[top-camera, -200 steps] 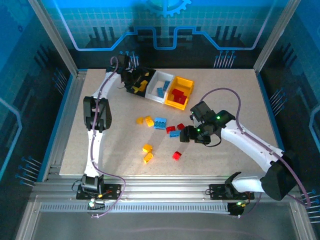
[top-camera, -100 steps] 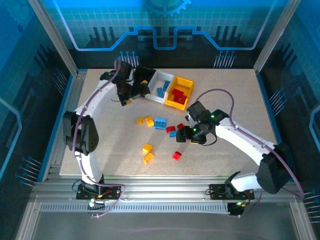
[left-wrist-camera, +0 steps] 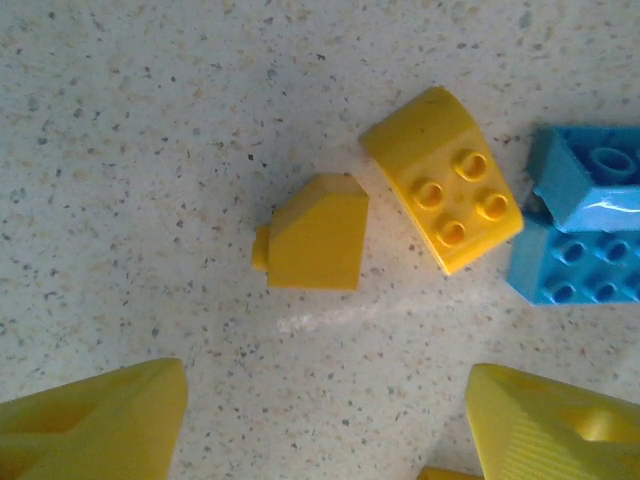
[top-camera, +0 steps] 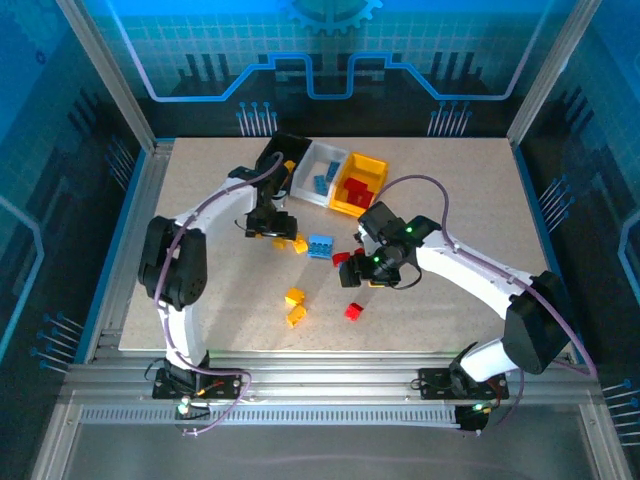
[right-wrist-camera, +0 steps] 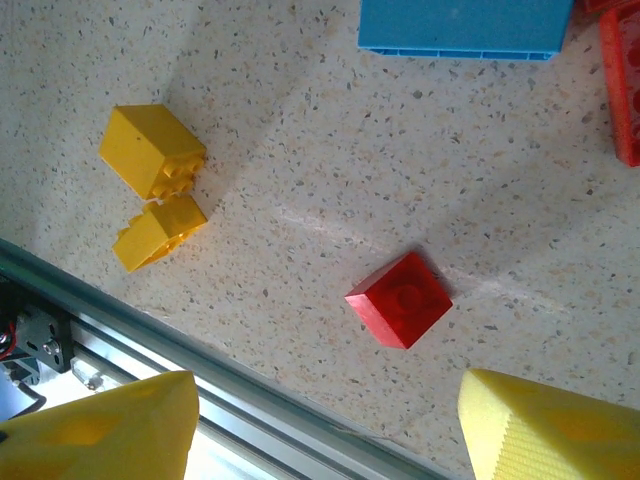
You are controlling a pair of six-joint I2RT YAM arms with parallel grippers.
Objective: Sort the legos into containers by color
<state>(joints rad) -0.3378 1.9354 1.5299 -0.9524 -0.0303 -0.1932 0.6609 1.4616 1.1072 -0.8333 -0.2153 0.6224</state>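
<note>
The containers stand in a row at the back: a black bin with yellow legos, a white bin with blue ones, a yellow bin with red ones. My left gripper hangs open over the table, just short of a yellow sloped lego and a yellow studded lego. Blue legos lie beside them. My right gripper is open above a lone red lego, nothing between its fingers.
Two yellow legos lie near the table's front edge, close to the metal rail. More red legos and a blue lego sit by the right arm. Bare tabletop stretches to the right of the bins.
My left arm swung from the black bin down to the yellow legos mid-table, and its jaws narrowed somewhat. My right gripper drifted slightly left.
</note>
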